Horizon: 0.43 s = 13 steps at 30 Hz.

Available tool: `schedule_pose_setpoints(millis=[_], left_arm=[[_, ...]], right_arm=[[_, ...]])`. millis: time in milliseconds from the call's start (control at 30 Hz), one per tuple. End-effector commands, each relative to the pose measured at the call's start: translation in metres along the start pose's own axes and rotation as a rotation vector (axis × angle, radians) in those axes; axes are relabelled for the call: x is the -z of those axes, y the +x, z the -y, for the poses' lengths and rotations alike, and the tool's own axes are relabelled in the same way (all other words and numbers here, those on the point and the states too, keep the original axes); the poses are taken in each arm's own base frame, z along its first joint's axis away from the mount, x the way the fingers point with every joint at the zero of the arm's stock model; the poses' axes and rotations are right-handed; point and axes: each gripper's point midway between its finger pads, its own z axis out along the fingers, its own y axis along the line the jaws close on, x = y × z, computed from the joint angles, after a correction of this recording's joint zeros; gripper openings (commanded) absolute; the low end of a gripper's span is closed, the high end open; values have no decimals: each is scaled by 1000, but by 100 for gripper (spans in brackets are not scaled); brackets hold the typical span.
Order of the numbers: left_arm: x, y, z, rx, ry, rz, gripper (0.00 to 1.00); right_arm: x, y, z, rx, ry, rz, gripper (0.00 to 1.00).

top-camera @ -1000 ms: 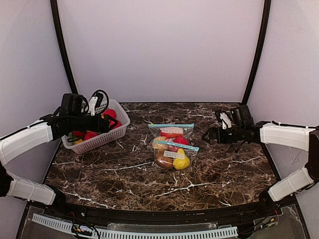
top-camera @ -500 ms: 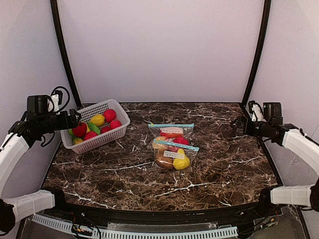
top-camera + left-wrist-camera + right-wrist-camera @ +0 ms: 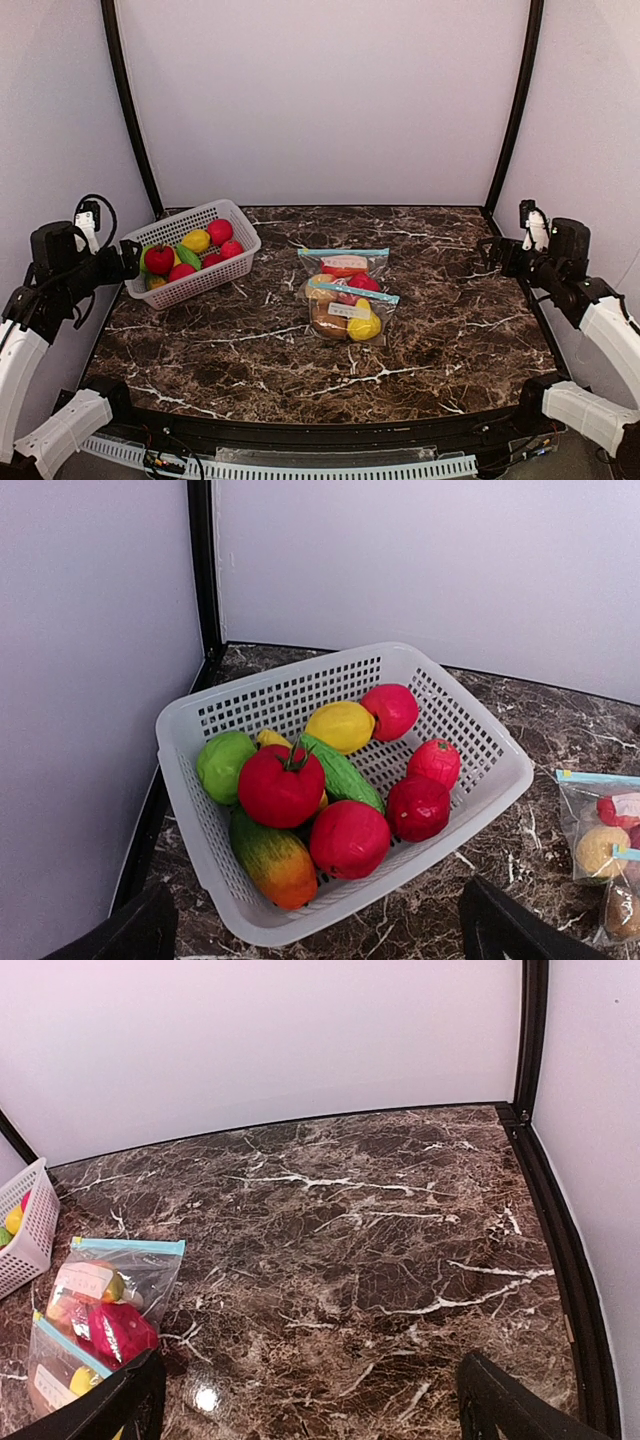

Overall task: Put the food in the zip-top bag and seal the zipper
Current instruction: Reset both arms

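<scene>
Fingers [image 3: 505, 932] of the left gripper [image 3: 315, 938] show only as dark tips in the bottom corners of the left wrist view. They are spread wide with nothing between them and aim at the basket [image 3: 300, 680] from its left end. The right gripper [image 3: 310, 1412] is just as wide and just as empty, over bare table [image 3: 400, 1220] at the right of the top view.

The task looks partly done. Two bags lie mid-table, well apart from both grippers, and each has food inside. The upper bag [image 3: 343, 264] holds red and pale pieces, and the lower bag [image 3: 348, 315] holds brown, orange and yellow ones. Whether either zipper is pressed shut is too small to tell. More food [image 3: 190, 255] sits in the basket at the left of the top view, including a tomato [image 3: 280, 785], a cucumber [image 3: 345, 775], a yellow piece, a green one and several red ones. If all of it must be bagged, most of the picking remains.

Both bags lie flat with their blue strips toward the top of the frame. The upper strip [image 3: 343, 252] runs level, left to right. The lower strip [image 3: 352, 292] slants down to the right and overlaps the upper bag's bottom edge. The cucumber's long axis runs from upper left to lower right in the left wrist view.
</scene>
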Motion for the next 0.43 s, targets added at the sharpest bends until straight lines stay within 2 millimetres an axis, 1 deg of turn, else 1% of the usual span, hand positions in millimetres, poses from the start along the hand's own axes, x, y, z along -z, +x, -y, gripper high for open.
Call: schedule_pose_setpoints(millis=[0,400], left_arm=[[0,16,-4,11,-14,-34,99],[5,12,-11,-3,-48,-12,99]], right_arm=[[-1,-9,3,21,18,43,99],[-1,-9,4,23,22,42,99]])
